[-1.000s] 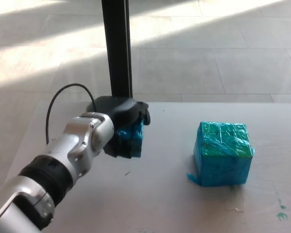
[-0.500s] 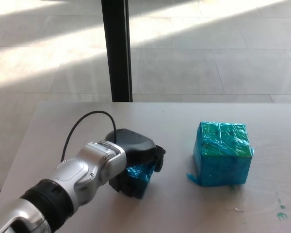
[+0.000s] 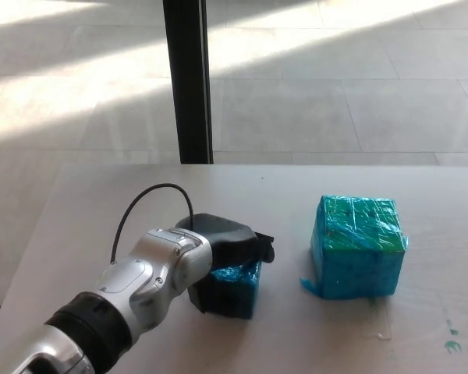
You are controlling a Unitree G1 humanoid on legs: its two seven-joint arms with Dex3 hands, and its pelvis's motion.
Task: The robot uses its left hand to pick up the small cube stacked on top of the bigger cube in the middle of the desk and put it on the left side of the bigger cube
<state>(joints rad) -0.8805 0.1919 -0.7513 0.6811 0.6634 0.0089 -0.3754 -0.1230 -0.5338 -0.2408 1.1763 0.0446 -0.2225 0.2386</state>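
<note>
Teal-wrapped small cube [image 3: 240,287]: sat low at the desk, left of the big cube, apparently touching or just above the surface; its underside was hidden, so full contact could not be confirmed.
Big cube [image 3: 359,246]: same blue-green wrap, stood alone to the right with nothing on top, clearly apart from the small cube, a torn flap of wrap at its lower left corner.
Left hand [image 3: 226,253]: black fingers opening over the top and back of the small cube, letting go of it from above; thumb side hidden behind the cube.
Right hand: not visible.
Step in hand: placing, by my reading. The cube was off the big one and on the correct side, so the carry looked finished and the let-go was under way.
Next move calls for: finishing the spread of the fingers, then lifting the hand straight up, so the wrap did not catch and drag the cube along.
Risk: crinkled wrap might cling to a finger; a sideways exit could nudge the cube toward its neighbour.
Desk [image 3: 281,343]: pale, bare around both cubes, small green marks near the right edge.
Cable [image 3: 144,199]: black loop arched above the silver forearm, clear of the cubes.
Post [image 3: 187,78]: dark upright behind the desk, well away.
Obstacles: none seen between hand and open air above.
</note>
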